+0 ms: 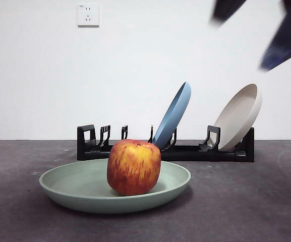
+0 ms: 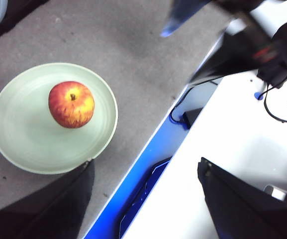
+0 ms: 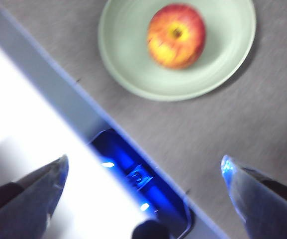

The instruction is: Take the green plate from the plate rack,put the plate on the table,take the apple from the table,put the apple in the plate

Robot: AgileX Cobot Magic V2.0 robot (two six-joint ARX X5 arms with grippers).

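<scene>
— On the table, what sits nearest the front camera?

— The green plate, lying flat, with the apple upright in it, stem up, a little off the plate's centre.

— And behind them?

— The plate rack, long and black, stands near the back of the table. A blue plate leans in a middle slot and a beige plate leans at one end; the slots at the other end hold nothing. A white wall socket shows high on the wall.

— Where are the arms?

— Both are raised, well apart from the plate. The left end effector hangs over the table's edge, its jaws spread wide and gripping nothing. The right end effector is likewise high above the table edge, its blurred jaws set far apart and empty. From the front, only dark blurred tips show at the top corner.
</scene>
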